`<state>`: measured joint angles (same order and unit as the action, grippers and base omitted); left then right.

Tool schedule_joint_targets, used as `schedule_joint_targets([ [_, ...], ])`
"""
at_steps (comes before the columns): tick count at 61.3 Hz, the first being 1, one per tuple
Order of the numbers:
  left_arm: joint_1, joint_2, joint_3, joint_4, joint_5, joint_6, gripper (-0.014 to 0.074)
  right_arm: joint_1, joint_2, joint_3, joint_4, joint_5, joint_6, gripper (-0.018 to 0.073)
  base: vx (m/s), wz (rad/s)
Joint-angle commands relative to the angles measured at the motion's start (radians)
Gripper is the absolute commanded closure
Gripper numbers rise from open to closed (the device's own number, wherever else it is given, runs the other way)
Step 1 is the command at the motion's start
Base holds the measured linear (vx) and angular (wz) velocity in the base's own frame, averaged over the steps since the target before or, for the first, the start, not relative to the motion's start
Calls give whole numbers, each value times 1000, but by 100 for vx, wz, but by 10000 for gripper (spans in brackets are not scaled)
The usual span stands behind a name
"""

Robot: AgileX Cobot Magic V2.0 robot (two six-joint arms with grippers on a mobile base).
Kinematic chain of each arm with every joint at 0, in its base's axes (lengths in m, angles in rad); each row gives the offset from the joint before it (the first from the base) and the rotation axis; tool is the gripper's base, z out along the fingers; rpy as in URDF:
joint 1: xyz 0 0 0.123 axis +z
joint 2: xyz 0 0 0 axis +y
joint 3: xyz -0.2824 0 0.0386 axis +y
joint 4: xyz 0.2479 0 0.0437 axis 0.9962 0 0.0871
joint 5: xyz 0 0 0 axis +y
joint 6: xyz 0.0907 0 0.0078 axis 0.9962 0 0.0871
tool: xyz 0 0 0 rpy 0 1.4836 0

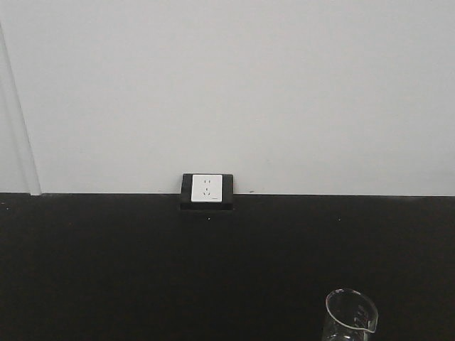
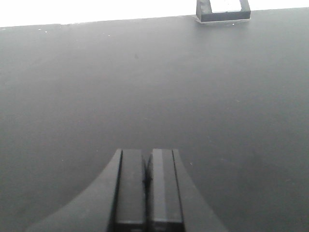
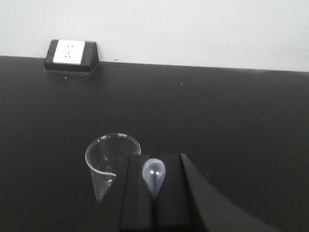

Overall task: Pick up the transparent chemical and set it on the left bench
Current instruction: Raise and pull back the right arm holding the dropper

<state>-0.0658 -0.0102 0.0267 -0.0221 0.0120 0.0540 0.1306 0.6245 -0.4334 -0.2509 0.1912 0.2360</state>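
Right hand: the right hand (image 3: 154, 157) is clenched on the clear plastic dropper pipette (image 3: 153, 174). The pipette's small rounded bulb is pinched between the two black fingers (image 3: 137, 193).
Pipette: it is held in the right hand over the matte black tabletop (image 3: 241, 121). Only the bulb is seen; the stem and tip are hidden behind the fingers.
Left hand: the left hand (image 2: 147, 154) is clenched with nothing held, its fingers pressed together over the tabletop.
Beaker: a clear glass beaker with a spout (image 3: 111, 162) stands upright on the tabletop just beside the right hand. Whether the two touch cannot be told.
Socket: a white wall socket in a black housing (image 1: 208, 189) sits at the tabletop's back edge, against the white wall (image 1: 249, 85).
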Motion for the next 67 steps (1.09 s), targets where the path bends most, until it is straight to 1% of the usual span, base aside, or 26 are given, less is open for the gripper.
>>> schedule_joint_targets([
  [1, -2, -19, 16, -1, -78, -8, 600, -4, 0, -29, -13, -69, -8, 562, 0, 0],
  [48, -2, -19, 16, -1, -78, -8, 600, -4, 0, -29, -13, -69, -8, 562, 0, 0],
  [67, -2, -19, 16, -1, -78, -8, 600, -4, 0, -29, -13, -71, -8, 562, -9, -18],
])
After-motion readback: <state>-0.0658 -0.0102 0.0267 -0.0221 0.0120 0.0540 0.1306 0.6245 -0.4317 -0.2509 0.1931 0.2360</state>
